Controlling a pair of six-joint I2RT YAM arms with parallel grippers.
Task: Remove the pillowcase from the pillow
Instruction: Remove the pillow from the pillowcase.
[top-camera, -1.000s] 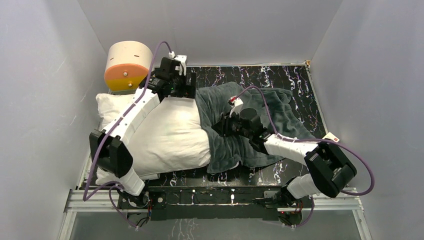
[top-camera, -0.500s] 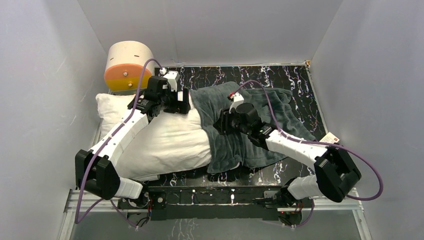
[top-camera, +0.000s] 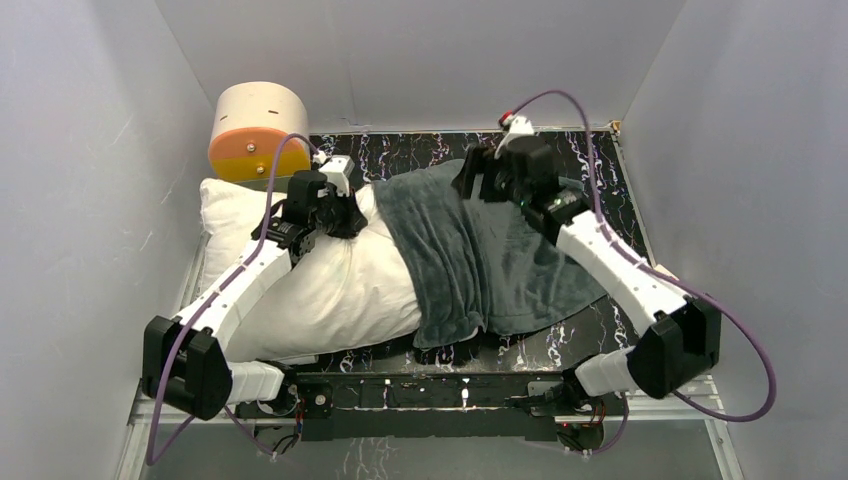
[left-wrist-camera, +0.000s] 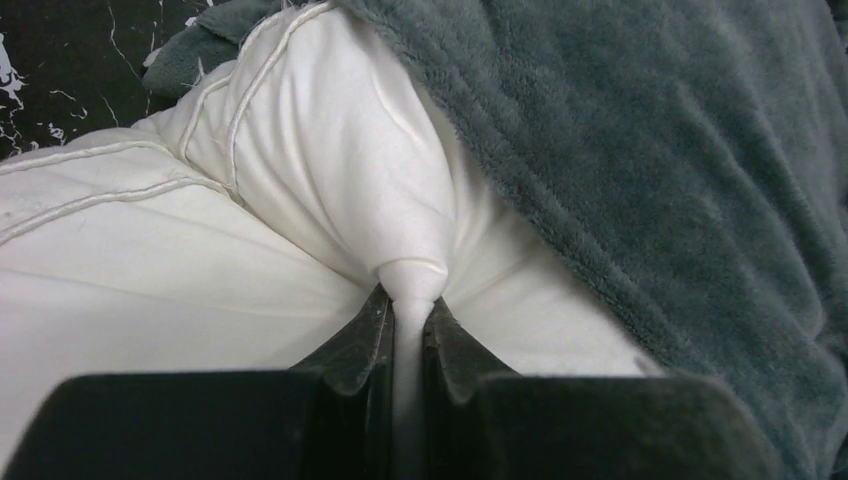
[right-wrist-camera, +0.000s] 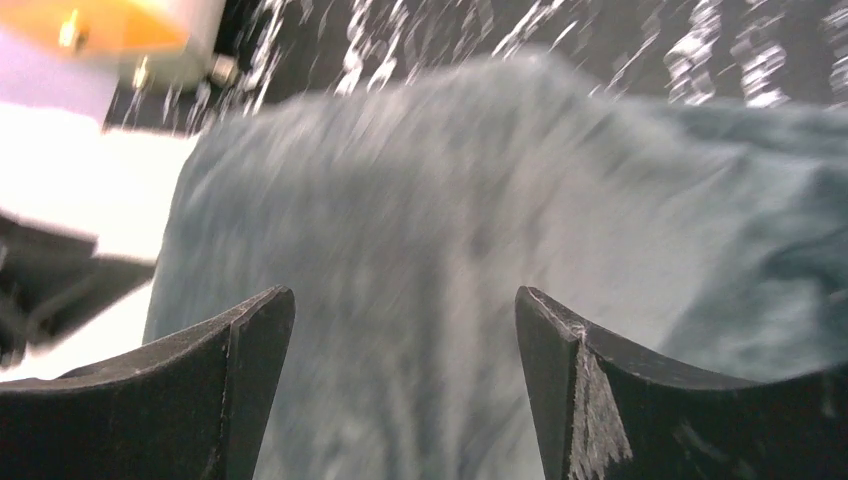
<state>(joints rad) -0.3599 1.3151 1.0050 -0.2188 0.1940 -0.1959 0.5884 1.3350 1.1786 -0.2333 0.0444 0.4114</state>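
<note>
The white pillow (top-camera: 330, 285) lies across the left half of the table, its right end still inside the dark grey-green pillowcase (top-camera: 480, 255), which spreads flat to the right. My left gripper (top-camera: 347, 215) is shut on a pinched fold of the pillow (left-wrist-camera: 330, 160) close to the pillowcase (left-wrist-camera: 650, 150) edge. My right gripper (top-camera: 478, 185) hangs open above the far edge of the pillowcase (right-wrist-camera: 480, 240), with nothing between its fingers (right-wrist-camera: 250, 340). No zebra stripes show.
A cream-and-orange cylinder (top-camera: 255, 130) stands at the back left corner, touching the pillow's far corner. The black marbled table (top-camera: 600, 165) is bare at the back right. Grey walls close in on three sides.
My left gripper moved back toward the near left and closed on a fold of the pillow. My right gripper let go, opened and rose to the pillowcase's far edge.
</note>
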